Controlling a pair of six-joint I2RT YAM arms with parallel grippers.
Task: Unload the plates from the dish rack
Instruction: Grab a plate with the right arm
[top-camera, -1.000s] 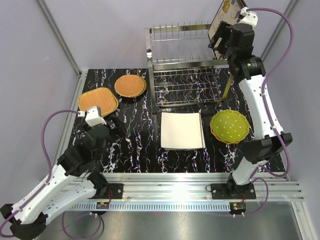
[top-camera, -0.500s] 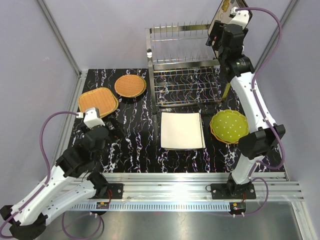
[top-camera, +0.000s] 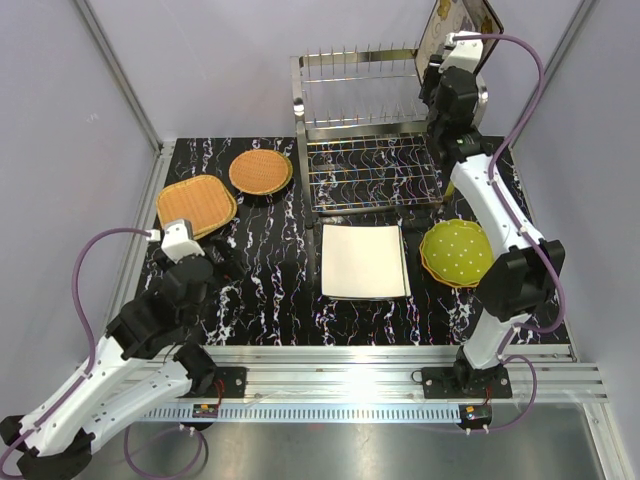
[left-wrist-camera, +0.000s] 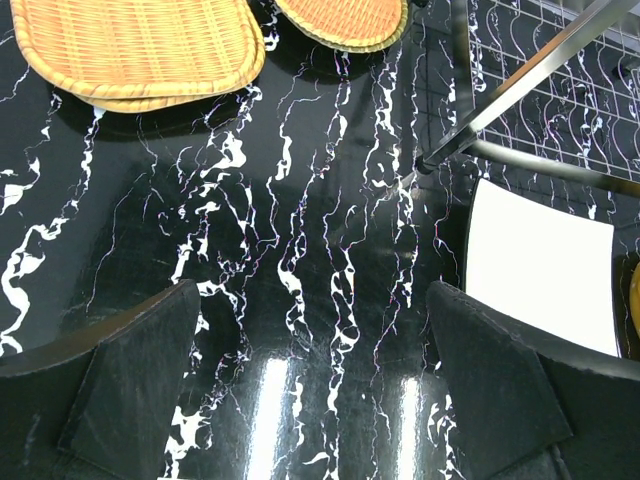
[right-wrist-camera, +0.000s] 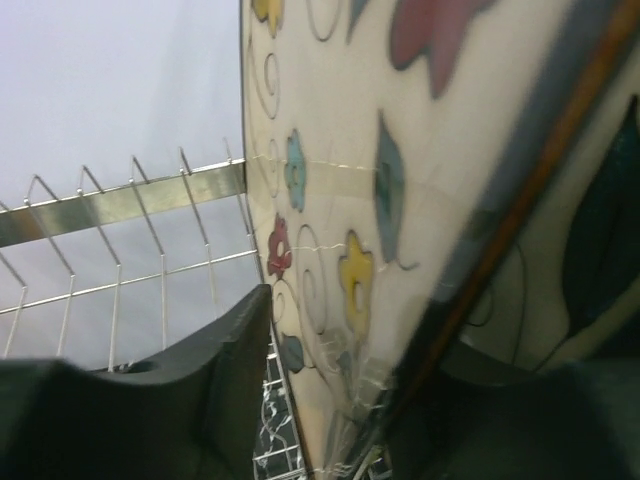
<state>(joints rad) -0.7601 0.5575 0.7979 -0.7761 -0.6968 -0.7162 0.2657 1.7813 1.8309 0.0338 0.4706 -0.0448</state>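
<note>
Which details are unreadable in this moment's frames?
- Flower-patterned plate: top external, frame edge cuts its top, right arm hides its base.
- Right gripper: right wrist view too close and blurred; whether it presses the plate is unclear.
- Dish rack: top external, right arm covers its right end.

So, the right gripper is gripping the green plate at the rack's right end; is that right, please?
No: it is the flower plate that the right gripper is closing on at the rack's right end, as the right wrist view shows; the green plate lies on the table.
</note>
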